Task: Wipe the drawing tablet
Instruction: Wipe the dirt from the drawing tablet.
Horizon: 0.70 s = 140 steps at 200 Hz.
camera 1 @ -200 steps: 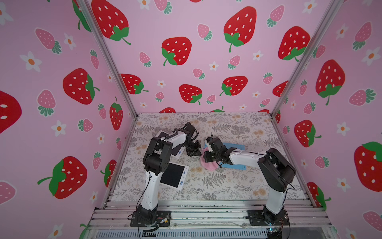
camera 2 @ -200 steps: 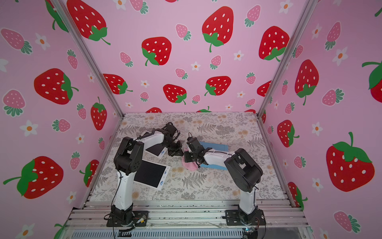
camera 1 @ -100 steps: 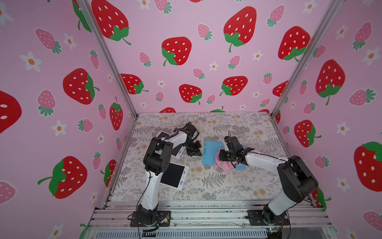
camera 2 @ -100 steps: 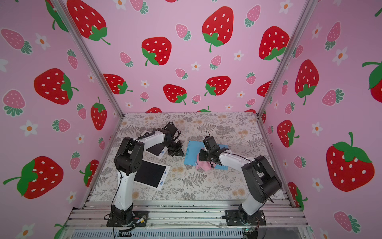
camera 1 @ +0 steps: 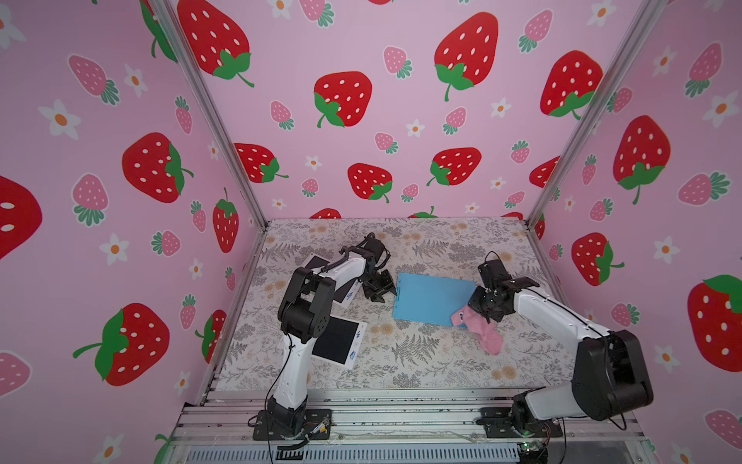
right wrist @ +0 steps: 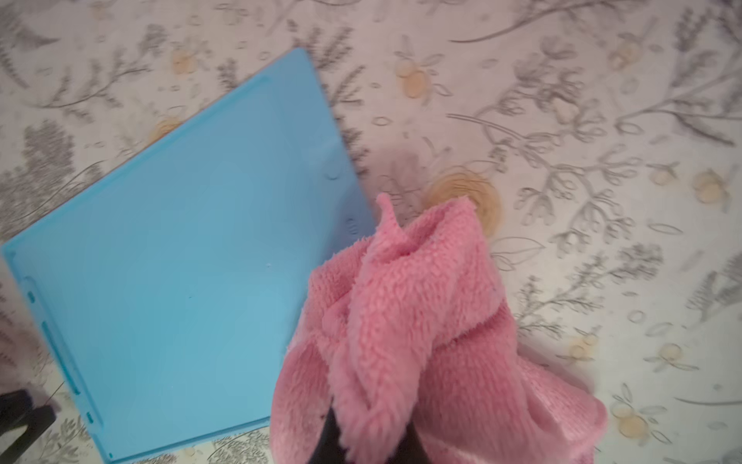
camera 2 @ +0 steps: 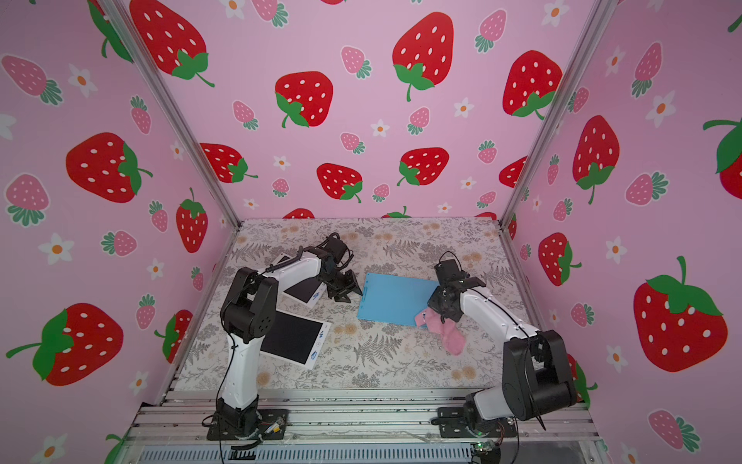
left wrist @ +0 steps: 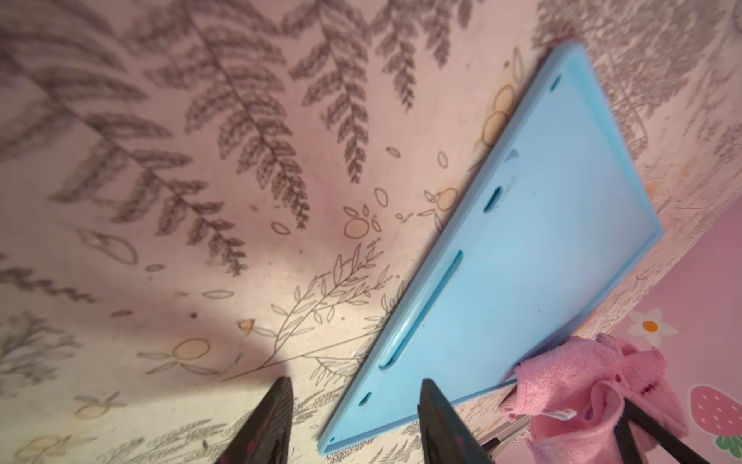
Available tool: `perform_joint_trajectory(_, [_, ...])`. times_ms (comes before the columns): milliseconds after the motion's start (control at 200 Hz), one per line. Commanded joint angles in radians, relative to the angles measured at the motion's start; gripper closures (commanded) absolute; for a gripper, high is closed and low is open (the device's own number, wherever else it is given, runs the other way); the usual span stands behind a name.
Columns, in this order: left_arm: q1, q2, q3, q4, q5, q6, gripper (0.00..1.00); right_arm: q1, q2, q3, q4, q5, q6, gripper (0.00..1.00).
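Drawing tablet (camera 1: pixel 431 299) lies flat on the floral counter (camera 1: pixel 421 353) between the two arms, plain blue and looking unmarked to me. Right gripper (camera 1: pixel 484 309) is clenched on a pink cloth (camera 1: pixel 482 331) that overlaps the tablet's corner nearest it, so I'd say a wiping pass is underway. Left gripper (left wrist: pixel 353 418) sits just beside the opposite edge, jaws parted, holding nothing. Next move probably needs the cloth kept off to the right while the left jaws move in over the tablet.
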Motion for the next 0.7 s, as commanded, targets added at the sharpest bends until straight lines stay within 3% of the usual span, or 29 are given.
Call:
perform_joint_trajectory(0, [-0.027,-0.042,0.007,-0.041,0.005,0.014,0.48,-0.076,0.012,-0.001,-0.17,0.023,0.082,1.0])
perform_joint_trajectory(170, [-0.118,-0.056,0.015,-0.106,0.005,0.128,0.52,-0.104,-0.014,-0.005,-0.131,-0.047,0.018,1.0])
perform_joint_trajectory(320, [-0.219,-0.054,-0.009,-0.132,0.018,0.198,0.61,-0.054,0.004,0.004,-0.119,-0.103,-0.036,1.0])
perform_joint_trajectory(470, [-0.287,-0.036,-0.012,-0.112,0.033,0.173,0.66,-0.005,0.027,0.009,-0.159,-0.082,-0.024,1.0])
perform_joint_trajectory(580, [-0.305,-0.016,-0.014,-0.077,0.039,0.134,0.68,-0.039,0.022,-0.024,-0.168,-0.036,-0.012,1.0])
perform_joint_trajectory(695, [-0.305,-0.015,-0.023,-0.062,0.01,0.105,0.7,-0.059,0.017,-0.001,-0.084,-0.089,-0.09,1.0])
